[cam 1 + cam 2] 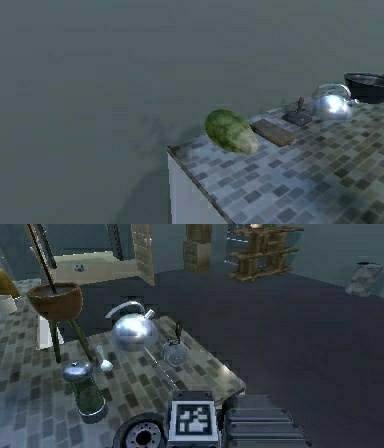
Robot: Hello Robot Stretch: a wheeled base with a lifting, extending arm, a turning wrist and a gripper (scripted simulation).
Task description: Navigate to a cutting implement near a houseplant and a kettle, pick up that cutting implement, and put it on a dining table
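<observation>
One tiled counter (205,374) carries one shiny kettle (133,327), one houseplant (55,299) in a brown pot, one small glassy thing (175,350) with a dark stick rising from it, one dark green shaker with a grey cap and one small white thing like a spoon. The forward view adds one green rounded lump (231,131), one dark flat piece (272,131) just beside it and one dark pan (365,85) beyond the kettle. Which of these shapes is the cutting implement cannot be told; the dark flat piece lies between the green lump and the kettle. A wheel of the robot's base is at the arm side view's bottom edge, left of one white marker square (195,421) and near the shaker, with the kettle farther up. The gripper's fingers cannot be made out, so whether it holds anything cannot be told.
</observation>
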